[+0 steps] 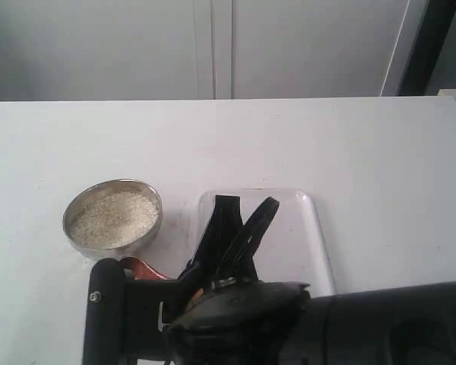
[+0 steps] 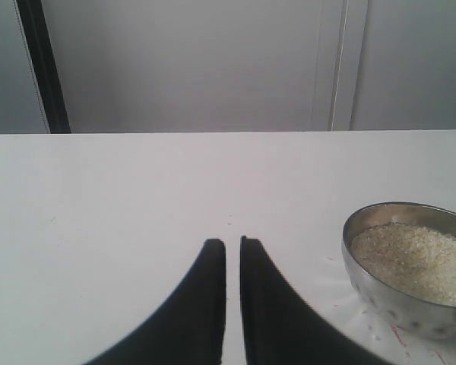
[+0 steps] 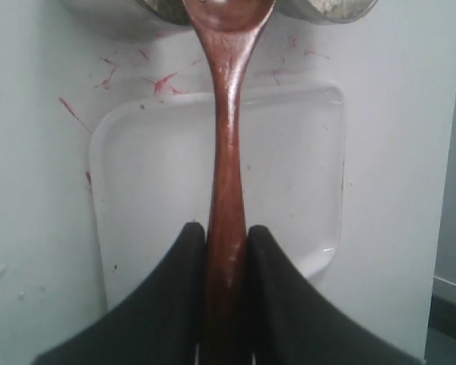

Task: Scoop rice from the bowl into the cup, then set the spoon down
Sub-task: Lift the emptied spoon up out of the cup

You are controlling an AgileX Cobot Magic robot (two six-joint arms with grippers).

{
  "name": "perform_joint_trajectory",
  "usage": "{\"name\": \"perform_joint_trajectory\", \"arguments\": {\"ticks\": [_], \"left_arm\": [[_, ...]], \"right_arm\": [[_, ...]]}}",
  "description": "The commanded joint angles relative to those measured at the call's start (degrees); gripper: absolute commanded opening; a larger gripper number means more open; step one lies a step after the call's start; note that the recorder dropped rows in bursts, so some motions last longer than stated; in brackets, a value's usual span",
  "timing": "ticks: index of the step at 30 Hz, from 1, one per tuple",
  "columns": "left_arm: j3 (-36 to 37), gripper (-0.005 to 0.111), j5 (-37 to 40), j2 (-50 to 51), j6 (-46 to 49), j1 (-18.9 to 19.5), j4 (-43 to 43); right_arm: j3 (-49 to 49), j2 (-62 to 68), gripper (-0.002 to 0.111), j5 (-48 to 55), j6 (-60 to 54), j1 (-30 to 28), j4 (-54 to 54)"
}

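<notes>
The steel bowl (image 1: 67, 220) holds pale rice (image 1: 114, 217) at the table's left. My right gripper (image 3: 228, 228) is shut on the handle of the reddish-brown wooden spoon (image 3: 228, 152), which it holds above the white tray (image 3: 152, 190). The spoon's oval end reaches between the rice-filled bowl (image 3: 330, 7) and a steel edge that looks like the cup (image 3: 114, 19). In the exterior view only a bit of the spoon (image 1: 140, 268) shows beside the bowl, and the cup is hidden behind the arm. My left gripper (image 2: 232, 242) is partly open and empty, beside the bowl (image 2: 380, 293).
The white tray (image 1: 304, 228) lies right of the bowl. Red marks (image 3: 163, 80) stain the table near the tray. My right arm (image 1: 349, 323) fills the exterior view's lower edge. A pale wall with cabinet doors (image 1: 213, 46) stands behind the table.
</notes>
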Motion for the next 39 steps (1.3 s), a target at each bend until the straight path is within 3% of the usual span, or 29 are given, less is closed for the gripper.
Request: {"name": "perform_joint_trajectory", "arguments": {"ticks": [1, 39], "left_arm": [[-0.4, 0.014, -0.3, -0.1, -0.3, -0.6, -0.3], [-0.4, 0.014, -0.3, -0.1, -0.3, -0.6, -0.3]], "right_arm": [[-0.3, 0.1, 0.0, 0.7, 1.2, 0.6, -1.8], [-0.3, 0.2, 0.0, 9.1, 1.0, 6.3, -8.6]]}}
